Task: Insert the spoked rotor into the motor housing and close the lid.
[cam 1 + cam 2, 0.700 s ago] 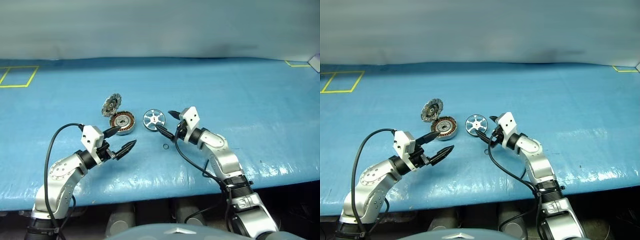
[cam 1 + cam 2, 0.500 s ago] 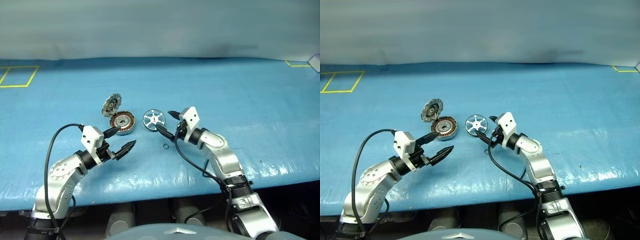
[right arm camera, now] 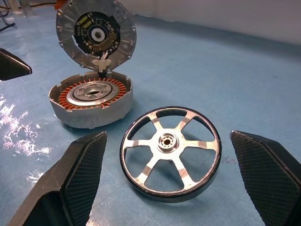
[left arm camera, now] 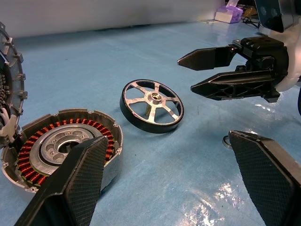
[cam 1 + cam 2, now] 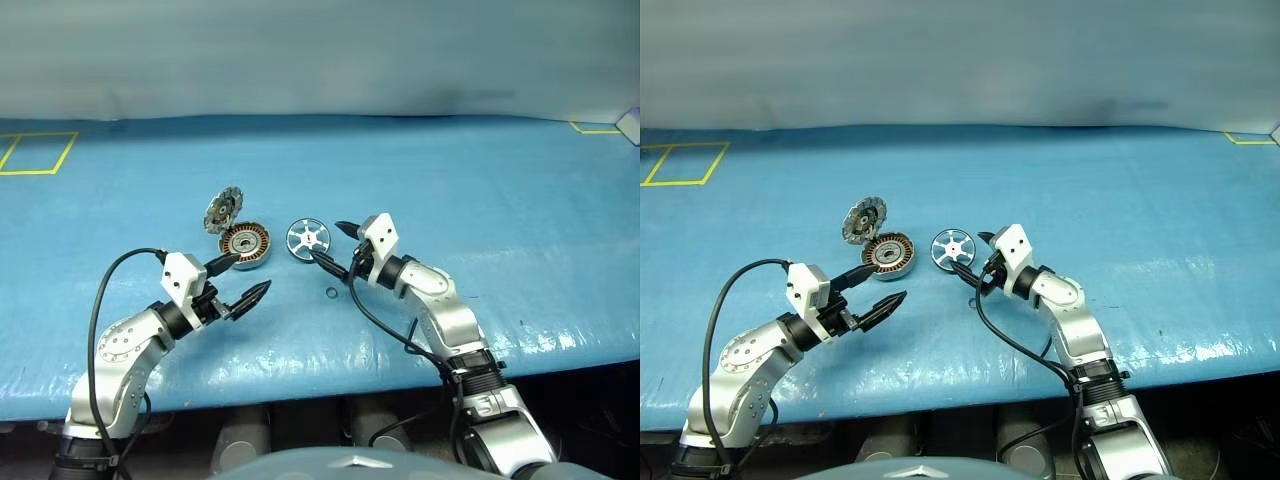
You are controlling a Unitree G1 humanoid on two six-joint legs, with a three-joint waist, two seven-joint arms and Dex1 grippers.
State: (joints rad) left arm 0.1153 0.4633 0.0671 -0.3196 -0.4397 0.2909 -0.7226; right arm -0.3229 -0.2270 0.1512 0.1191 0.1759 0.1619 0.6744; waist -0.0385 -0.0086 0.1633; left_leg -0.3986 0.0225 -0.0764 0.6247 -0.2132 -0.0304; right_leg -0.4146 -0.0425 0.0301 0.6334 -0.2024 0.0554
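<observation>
The right gripper (image 5: 331, 246), just right of centre frame, has its black fingers spread wide and holds nothing, its tips flanking the near edge of the spoked rotor (image 5: 307, 237), which lies flat on the blue table (image 5: 480, 190). The left gripper (image 5: 243, 277), lower left, is equally wide open and empty, pointing toward the motor housing (image 5: 246, 245) beside the rotor. The lid (image 5: 223, 208) stands tilted up behind the housing, apparently hinged. The rotor looks rigid, light and slick; pinching across its rim seems the safest hold, though the polished metal could slip.
</observation>
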